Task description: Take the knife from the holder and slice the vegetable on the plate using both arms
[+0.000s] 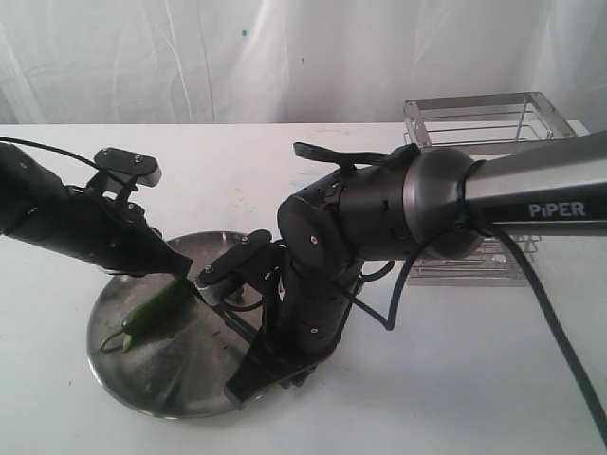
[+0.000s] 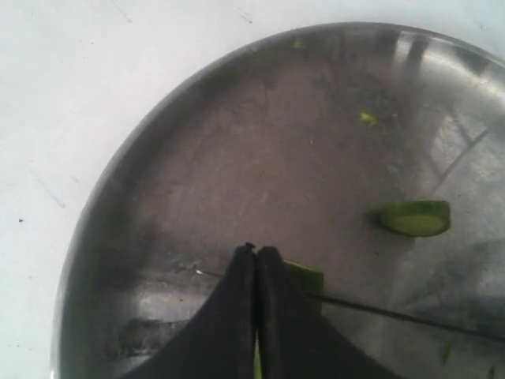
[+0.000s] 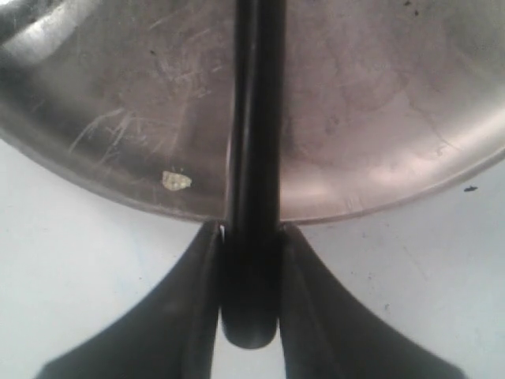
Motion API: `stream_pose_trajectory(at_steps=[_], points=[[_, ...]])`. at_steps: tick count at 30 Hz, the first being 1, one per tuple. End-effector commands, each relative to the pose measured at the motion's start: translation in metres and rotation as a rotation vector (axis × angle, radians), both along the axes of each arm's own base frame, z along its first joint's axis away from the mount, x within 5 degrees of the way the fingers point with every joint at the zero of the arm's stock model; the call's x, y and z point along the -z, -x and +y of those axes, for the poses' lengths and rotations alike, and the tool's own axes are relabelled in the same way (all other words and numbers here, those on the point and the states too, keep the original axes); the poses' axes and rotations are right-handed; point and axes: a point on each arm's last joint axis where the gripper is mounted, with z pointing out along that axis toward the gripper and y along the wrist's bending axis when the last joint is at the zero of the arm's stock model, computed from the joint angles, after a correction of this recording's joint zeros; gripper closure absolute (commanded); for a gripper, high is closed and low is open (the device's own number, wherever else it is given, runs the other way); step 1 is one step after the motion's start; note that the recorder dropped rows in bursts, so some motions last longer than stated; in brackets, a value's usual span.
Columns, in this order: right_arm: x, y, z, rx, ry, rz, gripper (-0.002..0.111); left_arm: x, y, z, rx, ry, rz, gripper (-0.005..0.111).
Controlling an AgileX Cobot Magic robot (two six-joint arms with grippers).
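The green vegetable (image 1: 155, 308) lies on the round steel plate (image 1: 123, 379). My left gripper (image 1: 187, 276) is shut, and its closed tips (image 2: 256, 254) rest on top of the vegetable's cut end (image 2: 309, 278). One cut green slice (image 2: 415, 218) lies apart on the plate (image 2: 237, 134). The knife's thin blade (image 2: 394, 313) crosses the vegetable just short of the cut end. My right gripper (image 3: 251, 234) is shut on the knife's black handle (image 3: 251, 300) at the plate's near rim (image 3: 379, 201). In the exterior view the right gripper (image 1: 248, 379) is low over that rim.
The wire holder (image 1: 484, 123) stands at the back right, behind the right arm's silver section (image 1: 541, 194). The white table (image 1: 455, 370) surrounds the plate. Small green scraps (image 2: 368, 117) and a pale fleck (image 3: 176, 181) lie on the plate.
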Motion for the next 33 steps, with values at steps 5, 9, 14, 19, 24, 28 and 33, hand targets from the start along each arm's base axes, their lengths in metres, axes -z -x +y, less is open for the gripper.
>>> stream_pose_trajectory(at_steps=[5,9,14,19,24,28,33], points=[[-0.002,0.0,0.001,0.003,-0.005,-0.001,0.108,0.012,-0.001,-0.002,-0.005,-0.002,0.033,0.107],[-0.002,0.0,0.001,0.003,-0.005,-0.001,0.108,-0.005,-0.001,-0.003,0.009,0.018,-0.004,0.107],[-0.002,0.0,0.001,0.003,-0.005,-0.001,0.108,-0.018,0.001,-0.003,0.006,0.031,-0.035,0.107],[-0.002,0.0,0.0,0.003,-0.003,0.0,0.108,-0.01,-0.001,-0.003,-0.01,0.036,-0.014,0.107],[-0.002,0.0,0.0,0.003,-0.003,0.0,0.108,0.0,-0.006,-0.003,-0.04,0.036,0.001,0.107],[-0.002,0.0,0.0,0.003,-0.003,0.0,0.108,0.003,-0.007,-0.004,-0.04,0.041,0.015,0.107],[-0.002,0.0,0.001,0.003,-0.004,-0.001,0.108,0.021,-0.002,-0.005,-0.023,0.039,0.088,0.107]])
